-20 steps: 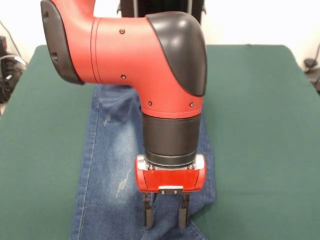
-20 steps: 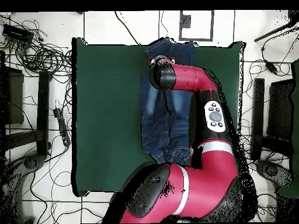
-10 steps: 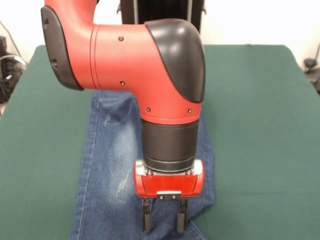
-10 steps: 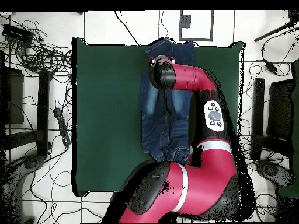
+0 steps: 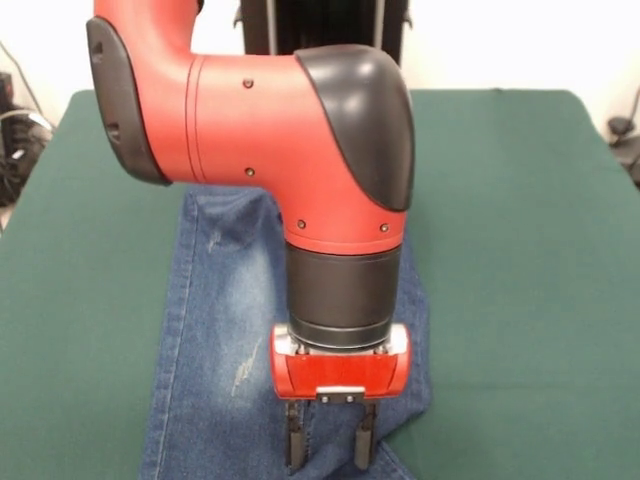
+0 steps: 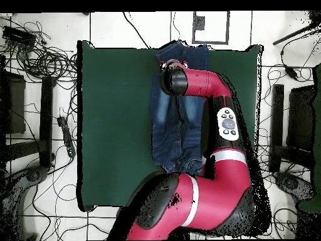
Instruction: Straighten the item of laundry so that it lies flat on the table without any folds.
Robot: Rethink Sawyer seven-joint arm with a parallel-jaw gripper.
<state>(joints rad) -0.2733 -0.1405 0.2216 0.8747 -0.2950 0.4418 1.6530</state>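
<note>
Claw [image 5: 325, 447] spread, poised over the jeans [image 5: 215, 340] – closing here risks pinching both layers, dragging new folds across the tabletop [image 5: 520, 250]

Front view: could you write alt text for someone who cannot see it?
A red and black robot arm holds its open gripper just above blue jeans spread on a dark green table. The jaws point down near the picture's bottom edge.

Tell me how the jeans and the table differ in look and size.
The jeans are blue denim with faded whitish patches; the table is plain dark green. The jeans cover a narrow strip; the table is far wider. Both are cloth surfaces lying under the open gripper.
</note>
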